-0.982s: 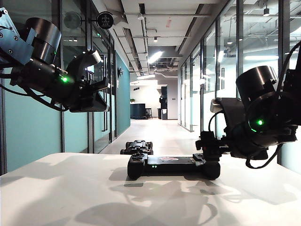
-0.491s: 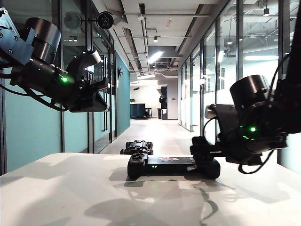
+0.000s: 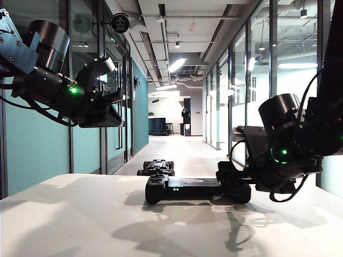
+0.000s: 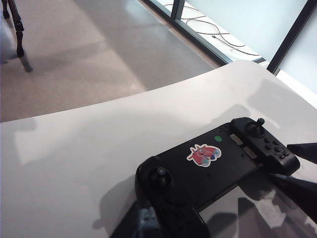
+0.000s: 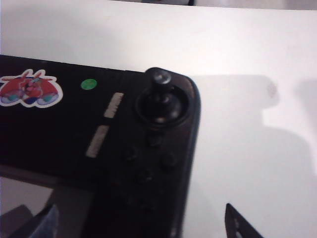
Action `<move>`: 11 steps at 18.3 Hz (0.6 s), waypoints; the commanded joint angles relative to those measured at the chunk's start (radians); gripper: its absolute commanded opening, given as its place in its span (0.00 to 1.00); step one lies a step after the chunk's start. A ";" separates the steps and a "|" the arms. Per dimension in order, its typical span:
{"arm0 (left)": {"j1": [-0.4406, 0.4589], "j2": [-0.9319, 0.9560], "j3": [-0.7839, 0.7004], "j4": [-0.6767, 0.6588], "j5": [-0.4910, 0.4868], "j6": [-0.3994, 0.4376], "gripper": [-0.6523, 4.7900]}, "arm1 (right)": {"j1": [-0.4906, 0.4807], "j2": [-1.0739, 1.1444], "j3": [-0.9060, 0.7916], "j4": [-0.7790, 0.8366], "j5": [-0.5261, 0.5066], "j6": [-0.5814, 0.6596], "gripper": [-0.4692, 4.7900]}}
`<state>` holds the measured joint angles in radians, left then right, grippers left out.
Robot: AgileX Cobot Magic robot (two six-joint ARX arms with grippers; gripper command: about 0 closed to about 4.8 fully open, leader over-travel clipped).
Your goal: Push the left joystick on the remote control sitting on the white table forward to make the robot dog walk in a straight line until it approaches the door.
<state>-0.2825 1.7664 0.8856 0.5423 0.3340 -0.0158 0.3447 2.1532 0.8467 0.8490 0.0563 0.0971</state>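
One remote control lay flat on the white table, near the table's far edge and roughly at its middle: a wide, matte black slab with bulky rounded grips at both ends. Two thin sticks rose from it, each with a small round cap, one at either end. Between them I saw one reddish cartoon sticker and one small green dot on the smooth top face, with two pale rectangular marks beside the stick nearer my right arm. Two tiny green lights glowed on the edge facing the outside camera. The tabletop was broad, smooth and chalky white with a soft rounded rim. One robot dog, black, boxy and low, sat on the corridor floor just beyond the table. My right gripper was low over the controller's right end, its two dark, pointed fingertips spread wide apart on either side of that grip and pinching nothing. My left gripper hung high above the table's left side, well apart from the controller; its fingers were pressed together on nothing.
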 commanded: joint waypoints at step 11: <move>-0.001 -0.002 0.004 0.014 0.008 0.003 0.11 | -0.023 0.040 0.067 -0.008 -0.055 0.004 0.86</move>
<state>-0.2825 1.7664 0.8856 0.5419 0.3340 -0.0158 0.3248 2.1960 0.9112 0.8322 0.0101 0.0975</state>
